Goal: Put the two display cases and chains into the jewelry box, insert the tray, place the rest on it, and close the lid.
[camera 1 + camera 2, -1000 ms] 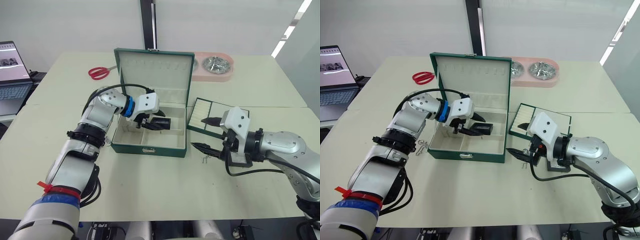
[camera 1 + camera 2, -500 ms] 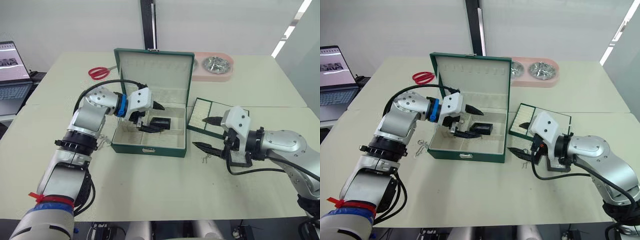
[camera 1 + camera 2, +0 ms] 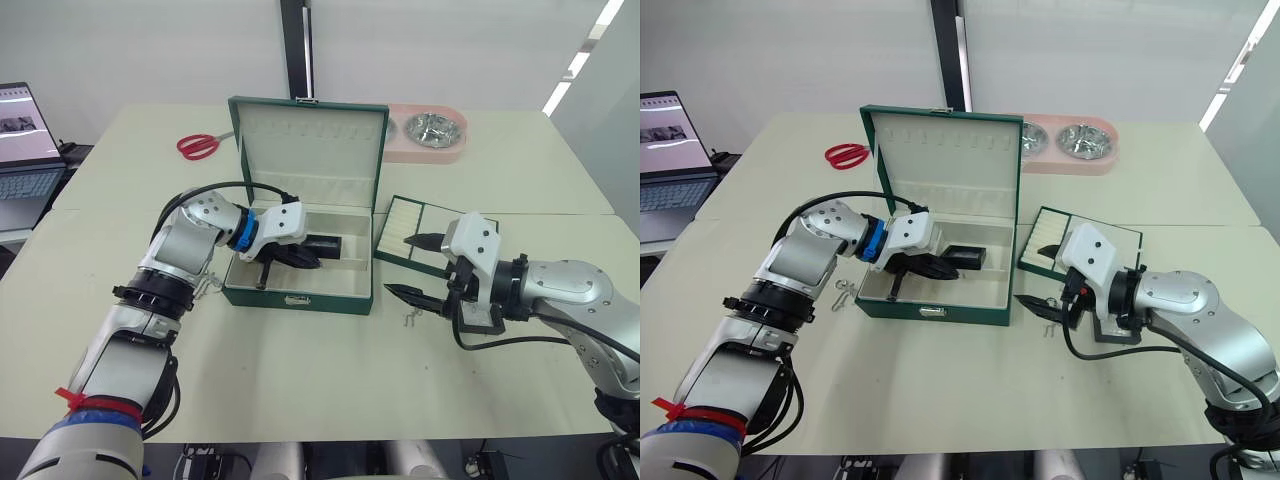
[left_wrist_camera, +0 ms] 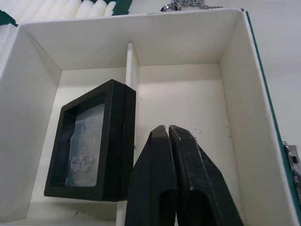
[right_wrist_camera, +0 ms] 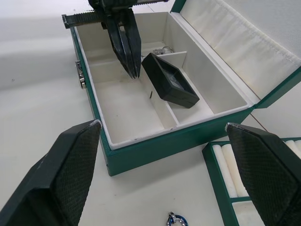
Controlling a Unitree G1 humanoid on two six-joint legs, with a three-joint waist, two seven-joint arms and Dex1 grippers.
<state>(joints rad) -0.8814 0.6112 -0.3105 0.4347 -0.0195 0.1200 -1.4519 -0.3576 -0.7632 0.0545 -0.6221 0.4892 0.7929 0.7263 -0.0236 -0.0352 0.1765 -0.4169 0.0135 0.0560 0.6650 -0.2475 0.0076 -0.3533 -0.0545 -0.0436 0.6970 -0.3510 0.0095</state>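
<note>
The dark green jewelry box (image 3: 298, 291) stands open mid-table with its lid (image 3: 307, 140) upright. One black-framed display case (image 4: 89, 146) leans against a divider inside the box, also seen as the case (image 5: 170, 84). My left gripper (image 3: 303, 261) is shut and empty, reaching into the compartment right beside the case. My right gripper (image 3: 402, 266) hangs open to the right of the box, in front of the tray (image 3: 400, 222). One chain (image 3: 410, 318) lies on the table under the right gripper. Another chain (image 3: 843, 293) lies left of the box.
Red scissors (image 3: 200, 145) lie at the back left. A pink double pet bowl (image 3: 428, 133) sits behind the lid. A laptop (image 3: 25, 140) stands on a side table at the far left. The box's metal front clasp (image 5: 80, 77) faces me.
My left gripper was open over the display case; it has shut and dropped into the box beside the case, which rests there. The right arm has stayed put.
</note>
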